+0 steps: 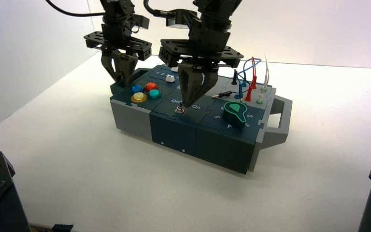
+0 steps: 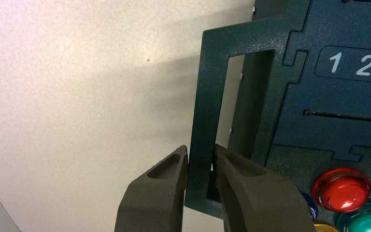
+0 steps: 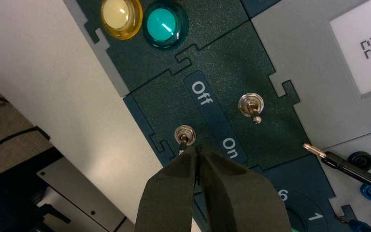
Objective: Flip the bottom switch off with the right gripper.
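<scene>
On the pale tabletop [image 1: 77, 159], the bottom switch [image 3: 185, 137] just beside the right pincer's [image 3: 197, 149] closed tips.

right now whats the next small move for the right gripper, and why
Probably a short sideways nudge of the right gripper against the bottom switch, toward the Off lettering: its fingers look closed and sit right at the lever, which leans toward the On side.
</scene>
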Robot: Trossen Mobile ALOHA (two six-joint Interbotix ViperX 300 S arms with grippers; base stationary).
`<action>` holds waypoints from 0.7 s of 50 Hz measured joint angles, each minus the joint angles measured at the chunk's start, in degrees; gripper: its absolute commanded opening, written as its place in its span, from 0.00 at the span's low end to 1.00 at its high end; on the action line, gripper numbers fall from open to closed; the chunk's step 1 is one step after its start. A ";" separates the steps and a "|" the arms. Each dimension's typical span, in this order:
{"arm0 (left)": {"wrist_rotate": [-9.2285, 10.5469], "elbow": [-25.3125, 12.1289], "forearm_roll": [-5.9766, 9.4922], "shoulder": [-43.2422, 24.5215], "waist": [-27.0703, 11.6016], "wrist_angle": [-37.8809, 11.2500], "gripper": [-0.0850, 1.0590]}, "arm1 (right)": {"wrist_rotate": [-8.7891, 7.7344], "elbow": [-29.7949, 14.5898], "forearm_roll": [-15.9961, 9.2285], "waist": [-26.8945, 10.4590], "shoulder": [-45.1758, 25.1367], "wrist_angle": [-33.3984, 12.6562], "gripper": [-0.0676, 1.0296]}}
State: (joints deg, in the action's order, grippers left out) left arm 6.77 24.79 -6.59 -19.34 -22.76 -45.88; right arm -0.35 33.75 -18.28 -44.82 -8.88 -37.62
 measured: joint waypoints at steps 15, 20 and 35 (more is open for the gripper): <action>0.00 0.00 0.00 0.00 0.09 -0.09 0.05 | 0.00 -0.79 0.09 0.09 -0.09 -2.20 0.04; 0.00 0.00 0.00 0.00 0.00 -0.09 0.05 | -0.09 -0.79 0.09 0.09 -0.09 -2.46 0.04; 0.00 0.00 0.00 0.00 0.09 -0.09 0.05 | 0.00 -0.18 0.09 -0.09 -0.09 -3.43 0.04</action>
State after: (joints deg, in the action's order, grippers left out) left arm 6.77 24.79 -6.59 -19.34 -22.68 -45.97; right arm -0.35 33.57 -18.19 -44.91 -8.96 -41.04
